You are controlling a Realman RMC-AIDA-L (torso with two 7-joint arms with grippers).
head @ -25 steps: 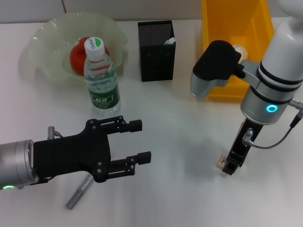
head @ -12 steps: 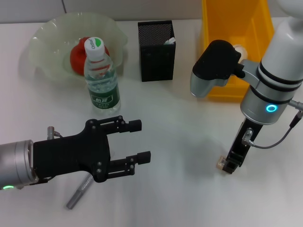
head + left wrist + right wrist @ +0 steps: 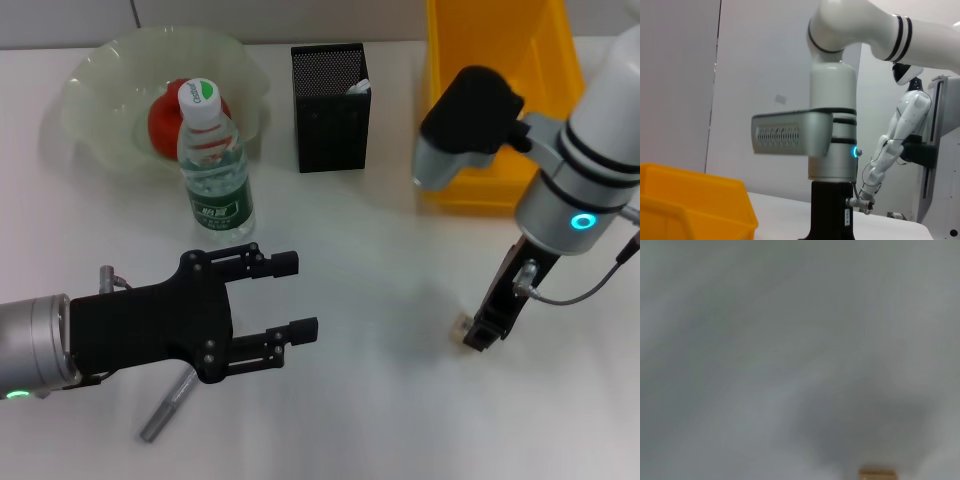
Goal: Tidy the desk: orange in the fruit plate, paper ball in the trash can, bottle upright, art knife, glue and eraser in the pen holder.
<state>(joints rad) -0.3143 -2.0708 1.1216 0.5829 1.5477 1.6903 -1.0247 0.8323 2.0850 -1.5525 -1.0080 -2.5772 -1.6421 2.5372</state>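
My right gripper (image 3: pixel 478 338) points down at the table's right side, shut on a small tan eraser (image 3: pixel 462 325) held just above the surface; the eraser's edge (image 3: pixel 877 473) also shows in the right wrist view. Low at the front left, my left gripper (image 3: pixel 300 296) hovers open and holds nothing. A grey art knife (image 3: pixel 166 404) lies on the table under it. The bottle (image 3: pixel 214 170) stands upright beside the fruit plate (image 3: pixel 95 70), which holds the reddish orange (image 3: pixel 162 122). A white item (image 3: pixel 360 88) sticks out of the black mesh pen holder (image 3: pixel 330 110). The paper ball is hidden.
The yellow trash can (image 3: pixel 500 60) stands at the back right, partly behind my right arm, and its yellow wall (image 3: pixel 690 205) shows in the left wrist view. Bare white table lies between the two grippers.
My right arm has risen and shifted slightly back, carrying the eraser up off the table. The left arm has stayed still.
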